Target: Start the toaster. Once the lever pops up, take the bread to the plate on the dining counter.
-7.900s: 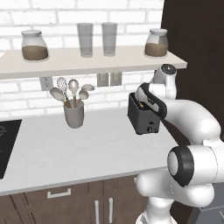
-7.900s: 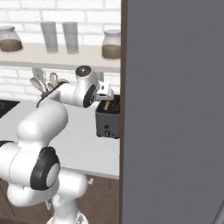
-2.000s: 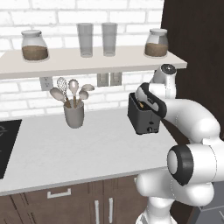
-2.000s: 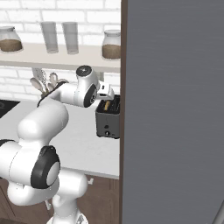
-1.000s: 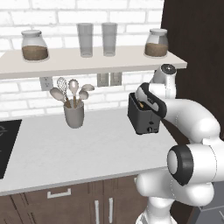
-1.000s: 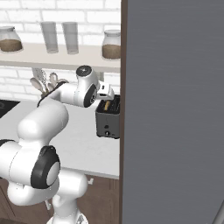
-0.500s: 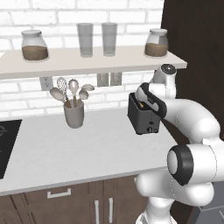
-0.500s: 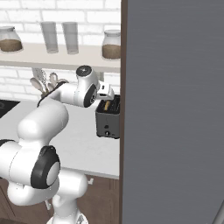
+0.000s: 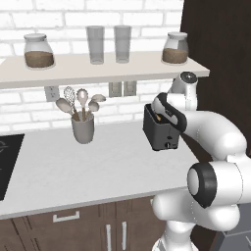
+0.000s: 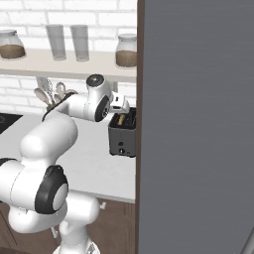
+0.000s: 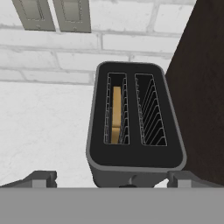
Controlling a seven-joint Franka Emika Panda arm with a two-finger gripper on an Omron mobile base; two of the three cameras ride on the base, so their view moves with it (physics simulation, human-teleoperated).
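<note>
The dark toaster (image 11: 133, 127) stands on the pale worktop against a dark tall panel; it also shows as the toaster (image 9: 159, 133) and the toaster (image 10: 123, 135). A tan slice of bread (image 11: 116, 114) sits down in its left slot; the right slot is empty. My gripper (image 11: 113, 178) hovers just above the toaster's front end, open, with its fingertips (image 11: 42, 177) spread wider than the toaster and nothing between them. The hand (image 9: 166, 110) hangs over the toaster's top. The plate and the dining counter are out of view.
A grey utensil holder (image 9: 82, 128) stands to the toaster's left. The shelf (image 9: 98, 68) above carries jars and two glasses. A dark tall cabinet side (image 10: 198, 124) rises right beside the toaster. A black cooktop (image 9: 5, 164) lies at the far left.
</note>
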